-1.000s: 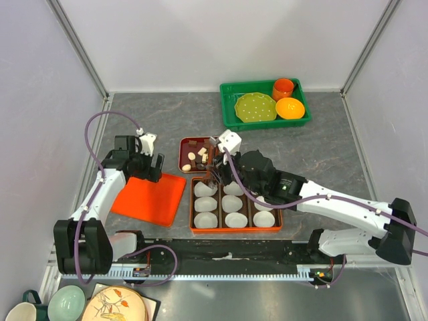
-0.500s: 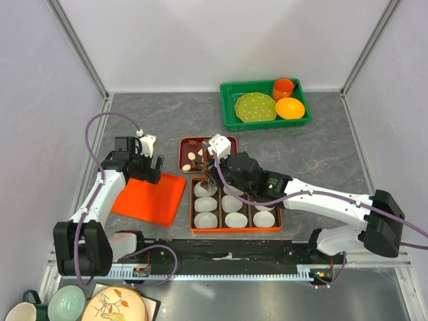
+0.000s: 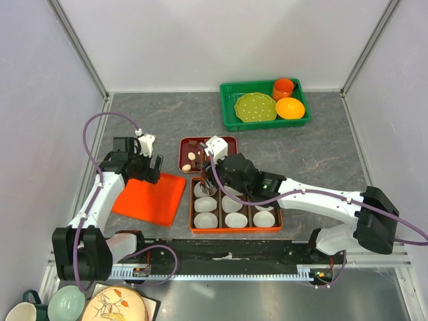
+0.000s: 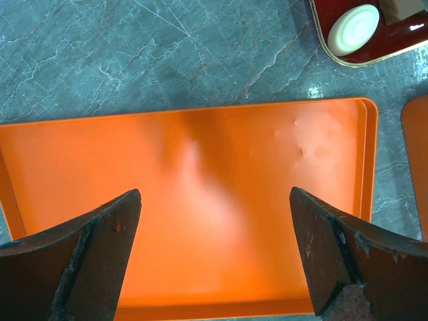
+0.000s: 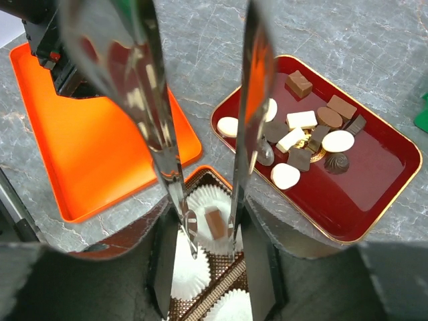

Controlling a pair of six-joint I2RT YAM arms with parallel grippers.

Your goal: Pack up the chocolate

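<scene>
Chocolate (brown block) between tongs, long axis along their blades

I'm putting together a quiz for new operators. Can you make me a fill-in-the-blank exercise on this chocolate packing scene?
1. The tongs in the right gripper have let go of a ____ chocolate piece.
2. The loose chocolates lie in a dark ____ tray.
3. The left gripper, above the flat orange tray, has its jaws ____.

Missing words: brown; red; open.
</scene>
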